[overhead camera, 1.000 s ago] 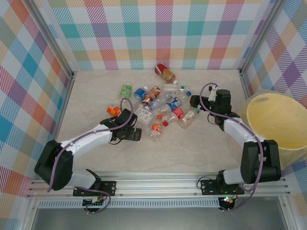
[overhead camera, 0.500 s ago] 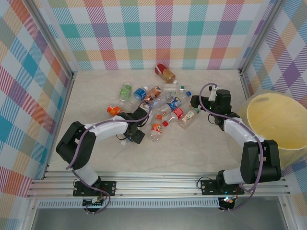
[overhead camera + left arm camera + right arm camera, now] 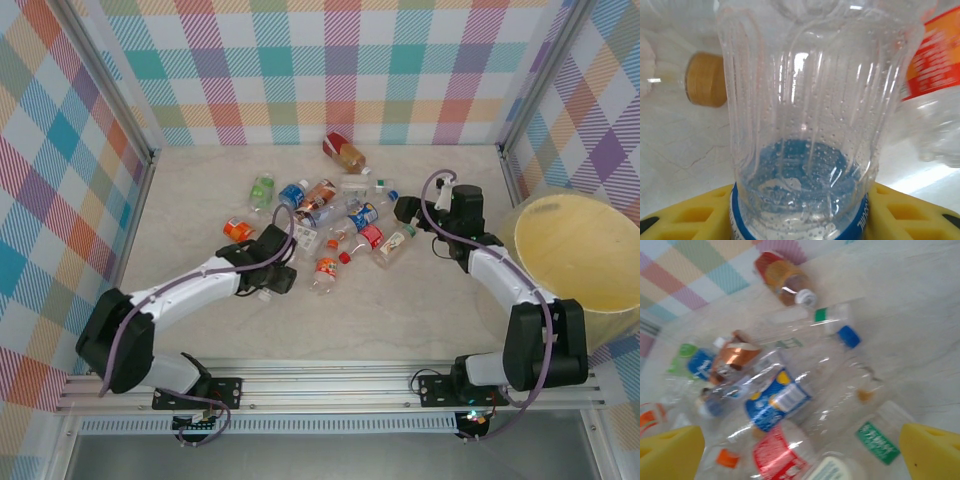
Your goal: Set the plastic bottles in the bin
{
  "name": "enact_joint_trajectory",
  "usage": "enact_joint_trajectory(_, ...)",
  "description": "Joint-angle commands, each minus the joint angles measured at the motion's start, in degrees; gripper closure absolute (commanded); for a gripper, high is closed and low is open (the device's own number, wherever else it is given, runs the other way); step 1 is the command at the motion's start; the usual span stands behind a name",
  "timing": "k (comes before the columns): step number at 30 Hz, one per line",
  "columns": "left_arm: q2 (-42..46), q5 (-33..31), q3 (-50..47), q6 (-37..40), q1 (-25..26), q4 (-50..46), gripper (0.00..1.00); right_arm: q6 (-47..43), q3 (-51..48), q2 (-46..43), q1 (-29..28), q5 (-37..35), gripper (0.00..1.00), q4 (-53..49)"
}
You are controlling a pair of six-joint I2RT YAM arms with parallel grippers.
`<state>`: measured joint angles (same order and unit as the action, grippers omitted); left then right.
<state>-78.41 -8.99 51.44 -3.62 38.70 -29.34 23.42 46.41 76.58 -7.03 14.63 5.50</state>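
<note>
Several plastic bottles (image 3: 335, 215) lie in a loose heap on the table's far half. My left gripper (image 3: 280, 268) is at the heap's near-left edge. Its yellow pads (image 3: 685, 212) press both sides of a clear bottle with a blue label (image 3: 800, 150), so it is shut on that bottle. My right gripper (image 3: 408, 211) hovers open at the heap's right edge, with nothing between its fingers (image 3: 670, 452). Under it lie bottles with a green label (image 3: 880, 442), a red label (image 3: 777, 455) and a blue label (image 3: 775, 397). The pale-yellow bin (image 3: 560, 205) stands at the far right.
A larger bottle with brown liquid (image 3: 345, 153) lies nearest the back wall. An orange-labelled bottle (image 3: 325, 268) sits just right of my left gripper, and an orange one (image 3: 237, 230) to its left. Plaid walls enclose the table on three sides.
My left gripper pushed forward into the near-left edge of the heap and its jaws closed from wide open onto the blue-labelled bottle. The right arm barely moved.
</note>
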Motion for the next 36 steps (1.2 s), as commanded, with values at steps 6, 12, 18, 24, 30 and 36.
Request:
enact_joint_trajectory(6, 10.06, 29.82, -1.52, -5.82, -2.35, 23.57, 0.55, 7.64, 3.34, -6.14, -6.27, 26.84, 0.0, 5.32)
enact_joint_trajectory(12, 6.65, 42.28, 3.6, -7.9, -2.84, 29.29, 0.56, 7.29, 9.02, -7.58, -11.15, 31.91, 0.0, 3.74)
enact_joint_trajectory(18, 4.32, 46.99, 5.51, -10.79, -2.84, 36.71, 0.56, 4.78, 13.05, -5.85, -14.31, 30.16, 0.0, -0.65)
enact_joint_trajectory(24, 2.17, 49.09, 6.54, -12.79, -2.84, 41.29, 0.56, 1.94, 15.03, -4.12, -15.47, 31.71, 0.0, -5.34)
enact_joint_trajectory(30, -0.86, 50.89, 8.54, -13.78, -2.84, 42.29, 0.56, 3.83, 15.35, -3.13, -16.26, 32.86, 0.16, -2.15)
enact_joint_trajectory(36, -2.09, 51.36, 8.77, -14.22, -2.84, 42.79, 0.56, 7.69, 15.97, -0.68, -16.35, 30.59, 0.32, 1.61)
